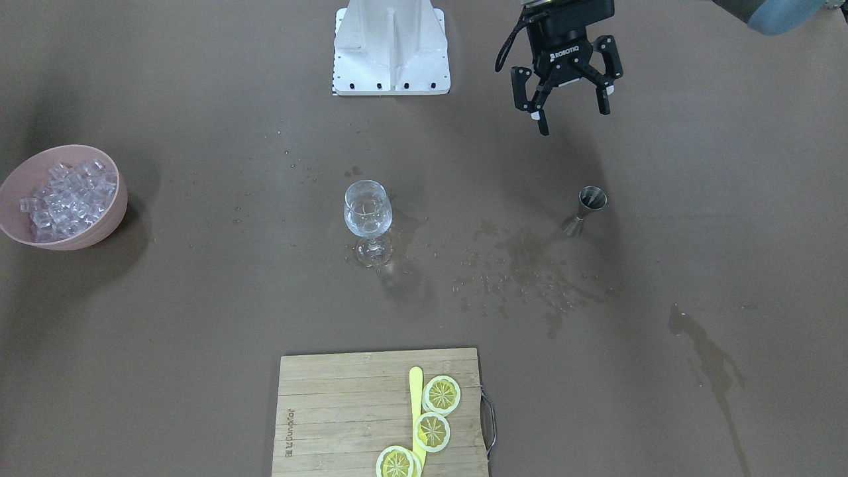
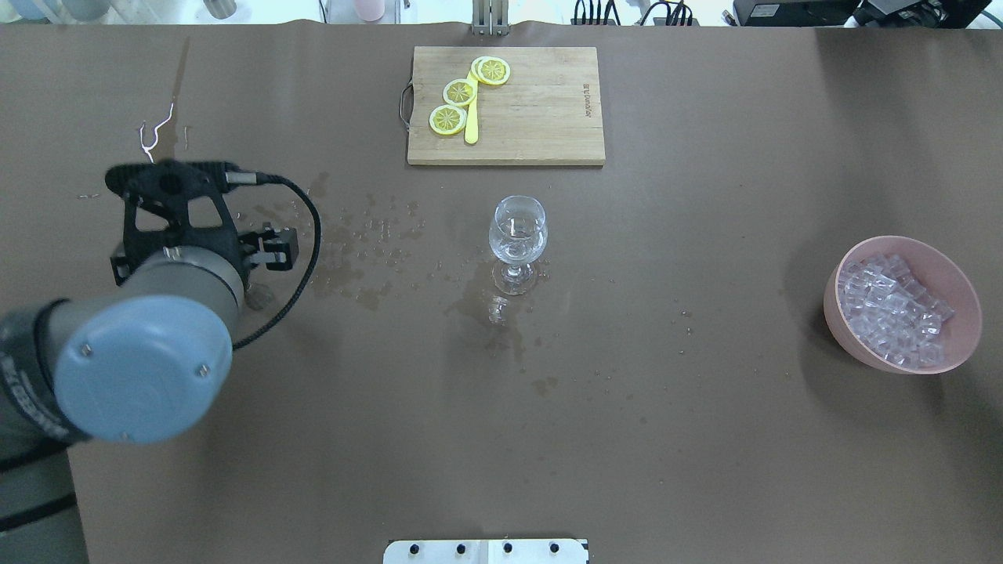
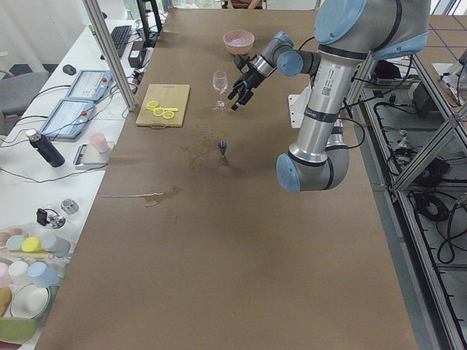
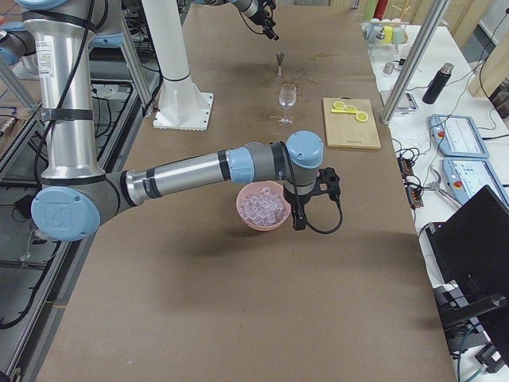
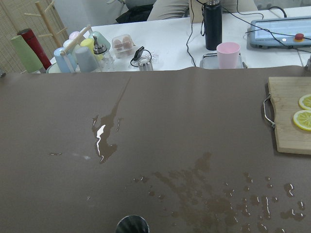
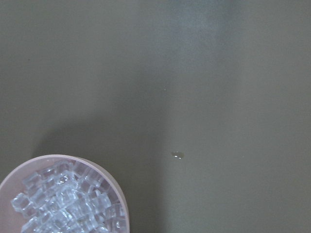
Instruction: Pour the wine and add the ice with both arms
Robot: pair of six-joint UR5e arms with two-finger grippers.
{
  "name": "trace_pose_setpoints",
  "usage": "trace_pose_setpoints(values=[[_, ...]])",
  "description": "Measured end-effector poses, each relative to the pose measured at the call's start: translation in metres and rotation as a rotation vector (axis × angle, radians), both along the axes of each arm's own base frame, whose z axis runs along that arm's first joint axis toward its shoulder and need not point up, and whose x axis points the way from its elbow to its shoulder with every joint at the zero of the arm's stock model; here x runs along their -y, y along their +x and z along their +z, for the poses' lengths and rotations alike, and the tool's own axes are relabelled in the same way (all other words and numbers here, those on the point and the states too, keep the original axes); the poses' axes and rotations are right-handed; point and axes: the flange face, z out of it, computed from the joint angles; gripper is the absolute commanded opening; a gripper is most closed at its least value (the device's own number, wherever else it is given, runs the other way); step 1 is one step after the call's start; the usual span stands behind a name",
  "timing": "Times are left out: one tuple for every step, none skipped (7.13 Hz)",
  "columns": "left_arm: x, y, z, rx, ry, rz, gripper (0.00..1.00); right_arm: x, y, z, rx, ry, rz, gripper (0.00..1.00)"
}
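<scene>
Near jigger [image 1: 586, 211], L end effector [image 1: 574, 119] spread, marked ROBOTIQ; R end effector [image 4: 301, 216]: can't tell.

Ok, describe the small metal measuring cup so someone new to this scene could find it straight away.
Start at the stemmed glass mid-table and follow the wet splashes toward the left gripper. There stands the jigger, the only metal, hourglass-shaped item, smaller than the glass.

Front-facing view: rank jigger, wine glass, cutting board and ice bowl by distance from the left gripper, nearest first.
From the left gripper:
1. Jigger, directly below it in view.
2. Wine glass, table centre.
3. Cutting board, operators' edge.
4. Ice bowl, view's far left.
</scene>
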Motion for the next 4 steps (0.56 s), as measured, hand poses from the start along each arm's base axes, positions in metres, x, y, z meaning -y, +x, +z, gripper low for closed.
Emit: trace_pose_setpoints(values=[[0.029, -0.025, 0.002, 0.035, -0.034, 0.084, 0.99, -0.003, -0.015, -0.019, 0.008, -0.005, 0.007, 1.0], [0.065, -0.048, 0.011, 0.051, -0.066, 0.176, 0.99, -0.007, -0.032, -0.039, 0.017, -0.017, 0.015, 1.0], [0.106, -0.073, 0.028, 0.053, -0.099, 0.271, 0.99, -0.011, -0.054, -0.056, 0.027, -0.019, 0.013, 1.0], [0.154, -0.107, 0.053, 0.024, -0.151, 0.363, 0.99, -0.015, -0.078, -0.069, 0.035, 0.005, 0.001, 1.0]])
